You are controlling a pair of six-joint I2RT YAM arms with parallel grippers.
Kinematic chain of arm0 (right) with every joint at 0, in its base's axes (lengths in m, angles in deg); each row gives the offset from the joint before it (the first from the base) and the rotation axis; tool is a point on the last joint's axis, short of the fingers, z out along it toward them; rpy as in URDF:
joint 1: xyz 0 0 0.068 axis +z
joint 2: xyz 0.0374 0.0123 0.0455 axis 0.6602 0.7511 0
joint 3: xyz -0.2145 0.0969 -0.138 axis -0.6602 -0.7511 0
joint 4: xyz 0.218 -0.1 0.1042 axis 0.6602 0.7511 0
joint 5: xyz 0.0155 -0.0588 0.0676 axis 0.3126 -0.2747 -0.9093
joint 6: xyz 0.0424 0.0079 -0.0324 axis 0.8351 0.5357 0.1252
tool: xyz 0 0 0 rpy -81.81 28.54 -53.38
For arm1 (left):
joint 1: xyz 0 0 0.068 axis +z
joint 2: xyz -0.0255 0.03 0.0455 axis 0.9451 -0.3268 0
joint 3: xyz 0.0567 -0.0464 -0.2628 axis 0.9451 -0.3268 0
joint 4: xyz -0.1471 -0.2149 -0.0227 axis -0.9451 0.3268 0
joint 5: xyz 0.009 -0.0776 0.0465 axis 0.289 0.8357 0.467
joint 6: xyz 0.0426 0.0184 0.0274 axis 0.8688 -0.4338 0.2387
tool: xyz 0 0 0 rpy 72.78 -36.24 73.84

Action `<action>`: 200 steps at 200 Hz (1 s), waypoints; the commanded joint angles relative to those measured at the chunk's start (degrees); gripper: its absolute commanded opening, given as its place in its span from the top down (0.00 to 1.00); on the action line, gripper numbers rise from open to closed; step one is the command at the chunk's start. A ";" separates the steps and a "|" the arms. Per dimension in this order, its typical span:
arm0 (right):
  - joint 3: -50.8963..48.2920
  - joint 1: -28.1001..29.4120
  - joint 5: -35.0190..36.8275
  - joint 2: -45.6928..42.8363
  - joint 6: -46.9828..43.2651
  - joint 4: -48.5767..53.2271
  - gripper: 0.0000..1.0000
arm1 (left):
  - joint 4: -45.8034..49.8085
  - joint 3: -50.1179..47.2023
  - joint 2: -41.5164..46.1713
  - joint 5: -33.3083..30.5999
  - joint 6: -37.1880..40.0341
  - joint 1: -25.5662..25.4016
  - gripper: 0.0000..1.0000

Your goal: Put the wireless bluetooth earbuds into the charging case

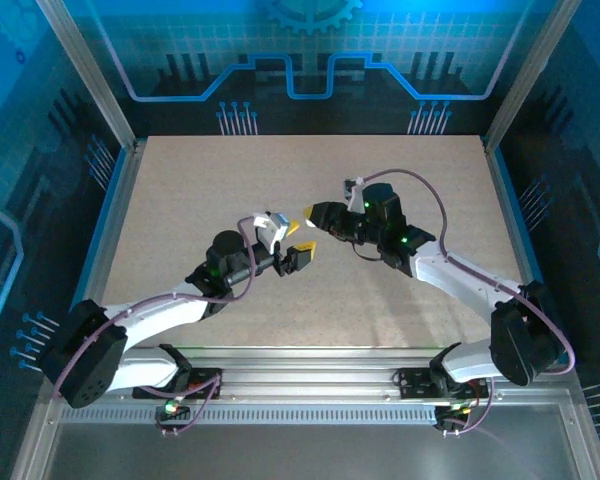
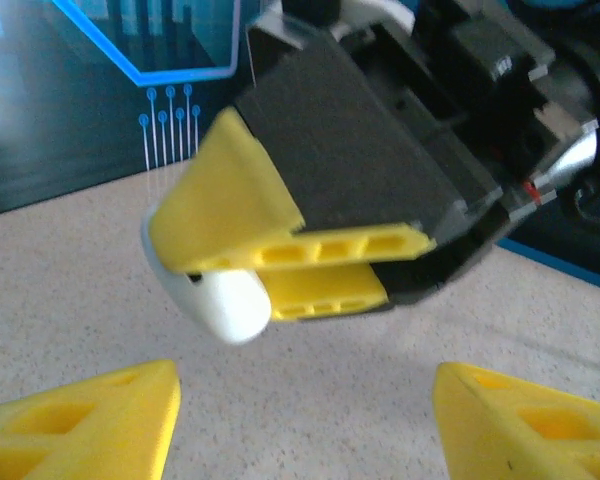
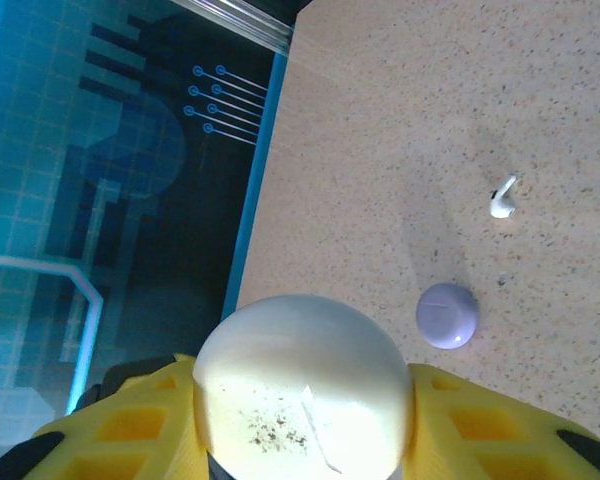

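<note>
Your right pincer [image 2: 215,270] is pinching a white round piece [image 3: 305,375]. Its two yellow fingers [image 2: 280,250] are pressed onto opposite sides of the piece. The piece's glossy rounded end sticks out past the fingertips, and the whole piece hangs clear above the tabletop [image 3: 400,120].

Your left pincer [image 1: 298,254] faces the white round piece from just beside it. Its yellow fingers [image 2: 90,420] are spread wide, with only bare speckled tabletop between them. They do not touch the piece.

In the right wrist view, a whitish earbud [image 3: 502,200] lies on the tabletop, beyond the white round piece and to its right. It is tiny and glossy, with a short stem, and it sits well apart from the piece with nothing touching it. A lavender round piece [image 3: 447,315] rests on the tabletop between the earbud and the white round piece, nearer the white one. It is dome-shaped and much bigger than the earbud, and you can see a gap between it and the earbud.

From above, both pincers meet near the middle of the tabletop, tips almost together around the white round piece.
</note>
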 commanded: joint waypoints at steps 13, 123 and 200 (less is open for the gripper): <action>-1.49 1.65 0.49 -2.14 3.22 -4.99 0.61 | -8.66 -0.89 -1.58 -4.35 -2.73 -0.42 0.35; -3.46 3.45 0.68 -4.28 4.82 -5.88 0.61 | -15.71 -1.25 -4.15 -5.80 -4.97 -0.42 0.38; -3.91 4.29 -0.90 -4.47 4.78 -6.32 0.61 | -17.97 0.21 -5.88 -3.53 -6.76 -0.32 0.57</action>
